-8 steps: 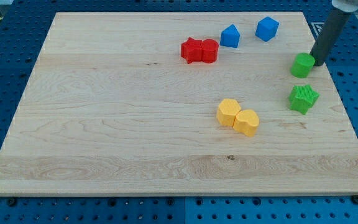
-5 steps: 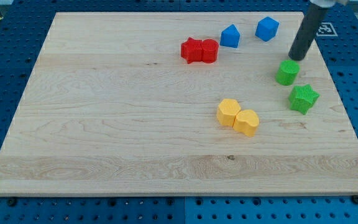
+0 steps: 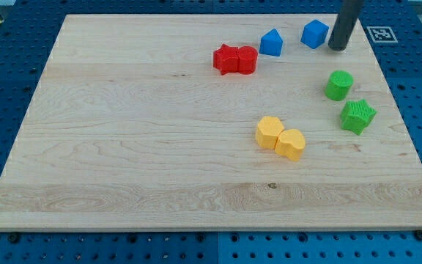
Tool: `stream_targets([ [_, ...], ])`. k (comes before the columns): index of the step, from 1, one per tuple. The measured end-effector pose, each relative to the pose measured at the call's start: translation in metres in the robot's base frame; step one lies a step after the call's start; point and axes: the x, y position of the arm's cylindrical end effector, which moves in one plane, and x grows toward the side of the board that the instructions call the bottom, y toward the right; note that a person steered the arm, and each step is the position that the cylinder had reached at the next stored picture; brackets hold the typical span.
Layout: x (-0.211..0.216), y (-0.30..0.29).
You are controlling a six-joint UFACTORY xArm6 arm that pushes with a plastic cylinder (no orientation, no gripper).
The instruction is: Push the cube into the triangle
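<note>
A blue cube sits near the board's top right. A blue triangle-topped block lies just to its left, with a small gap between them. My tip stands just right of the blue cube, close to its right side; I cannot tell whether it touches. The dark rod rises from there out of the view's top.
A red pair of blocks lies left of the blue ones. A green cylinder and a green star-like block sit at the right. Two yellow blocks touch near the middle. The board's right edge is close.
My tip pushed the green cylinder a little to the left, then left it and moved up and left to the right side of the blue cube.
</note>
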Motion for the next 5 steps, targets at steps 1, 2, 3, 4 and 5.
stream_targets([
  [1,-0.025,0.017],
  [2,-0.047,0.018],
  [3,-0.047,-0.002],
  [4,-0.046,-0.026],
  [5,-0.041,-0.036],
])
